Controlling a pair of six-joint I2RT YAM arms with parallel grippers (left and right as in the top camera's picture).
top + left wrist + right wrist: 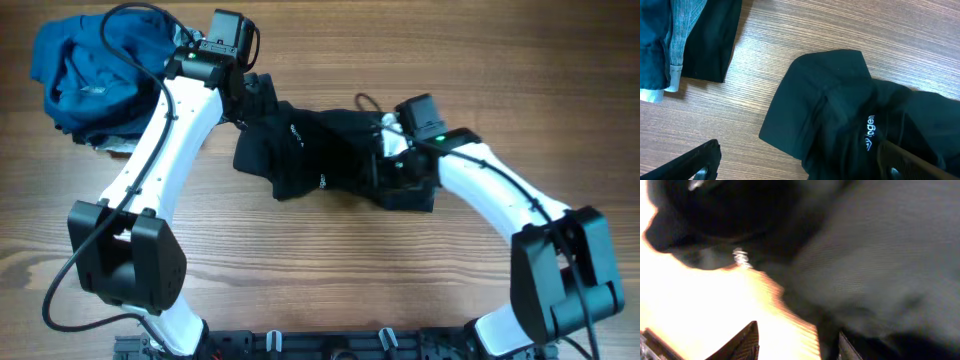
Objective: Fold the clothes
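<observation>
The black T-shirt [325, 150] lies in a crumpled heap on the bench [330, 280], about midway between the left and right edges and nearer the far edge. It is not yet flattened or folded. I judge this to be the spreading-out step: my 2 arms sit at its 2 ends so I can draw it flat.

My left jaws hang over its left end, spread as wide as they go and holding nothing. The white lettering [868, 131] shows just beneath them. My right jaws are moving just above the cloth near the right end, part-way apart, with fabric crowding the camera. They do not have a pinch of it.

The blue garment [90, 65] is bunched in the far left corner, with the grey-and-white garment [677, 45] tucked under it. I judge they lie there to leave the middle free.

Count: 1 black shirt, 1 blue garment, 1 grey-and-white garment, 2 arms.
</observation>
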